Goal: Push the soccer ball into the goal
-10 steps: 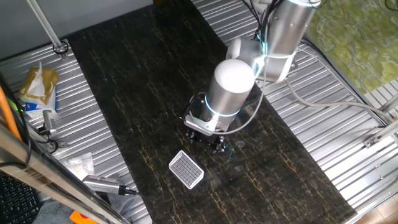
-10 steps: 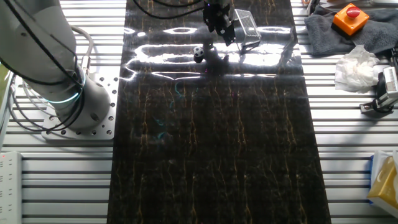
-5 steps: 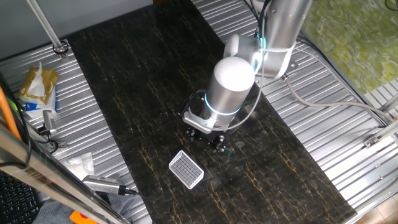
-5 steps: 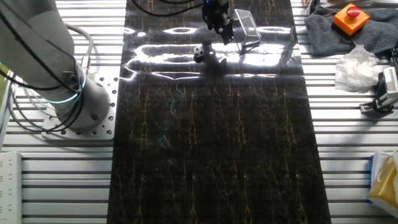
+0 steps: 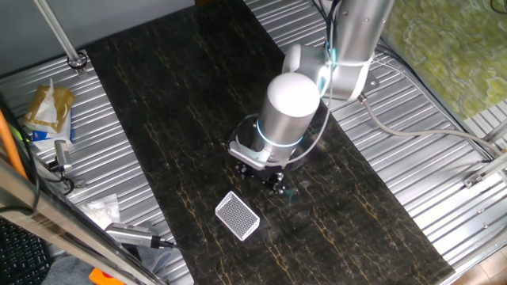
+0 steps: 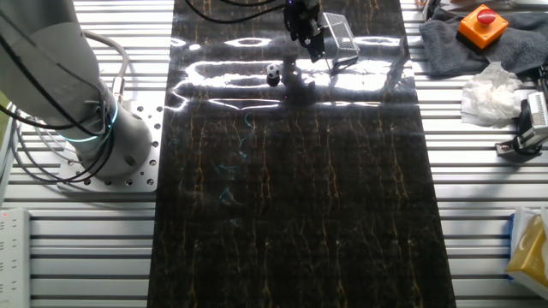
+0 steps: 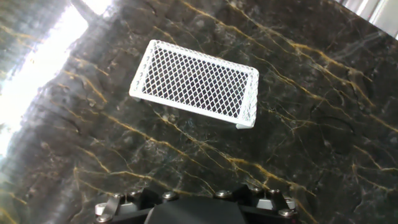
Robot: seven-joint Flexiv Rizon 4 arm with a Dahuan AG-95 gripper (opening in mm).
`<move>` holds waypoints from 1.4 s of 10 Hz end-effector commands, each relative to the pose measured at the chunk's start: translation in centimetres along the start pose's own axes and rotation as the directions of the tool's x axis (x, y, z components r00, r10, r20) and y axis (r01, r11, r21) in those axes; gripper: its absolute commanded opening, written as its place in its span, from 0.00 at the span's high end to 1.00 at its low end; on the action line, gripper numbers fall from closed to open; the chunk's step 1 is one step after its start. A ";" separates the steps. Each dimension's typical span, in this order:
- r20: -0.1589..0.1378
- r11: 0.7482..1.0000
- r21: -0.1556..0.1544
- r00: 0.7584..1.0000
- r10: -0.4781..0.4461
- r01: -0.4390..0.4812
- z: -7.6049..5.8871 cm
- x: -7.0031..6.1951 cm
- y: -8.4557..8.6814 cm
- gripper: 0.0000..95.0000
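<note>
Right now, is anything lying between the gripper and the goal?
No. In the hand view only bare dark marble tabletop separates the gripper from the goal.

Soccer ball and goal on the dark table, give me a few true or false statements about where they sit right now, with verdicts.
1. The soccer ball lies outside the goal. True.
2. The ball shows in the hand view. False: only the goal and the marbled tabletop appear there.
3. The gripper grips the ball. False: the ball lies apart on the table.
4. The goal holds nothing. True.
5. The orange box with the red button sits inside the goal. False: it rests on a grey cloth.
</note>
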State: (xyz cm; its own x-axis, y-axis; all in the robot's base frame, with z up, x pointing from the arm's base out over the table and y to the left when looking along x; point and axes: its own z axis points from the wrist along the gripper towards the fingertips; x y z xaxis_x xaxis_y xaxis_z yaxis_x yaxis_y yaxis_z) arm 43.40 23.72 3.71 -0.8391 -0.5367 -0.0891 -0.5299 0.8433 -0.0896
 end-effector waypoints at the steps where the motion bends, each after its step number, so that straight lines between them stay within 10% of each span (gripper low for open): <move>1: 0.004 1.000 0.001 1.000 0.016 -0.016 0.2 -0.2 -0.1 0.20; 6: -0.006 0.994 -0.022 0.994 0.107 -0.107 0.3 0.0 -0.6 0.20; 8: -0.012 0.987 -0.052 0.988 0.154 -0.154 0.3 0.2 -1.0 0.00; 14: -0.076 0.934 -0.195 0.954 0.291 -0.301 0.1 0.4 -1.2 0.00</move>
State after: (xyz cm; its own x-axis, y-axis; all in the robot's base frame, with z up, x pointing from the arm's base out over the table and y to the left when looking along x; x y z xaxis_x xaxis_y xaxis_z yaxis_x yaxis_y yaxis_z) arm 43.68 22.41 3.74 -0.9603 -0.2758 -0.0416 -0.2788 0.9534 0.1155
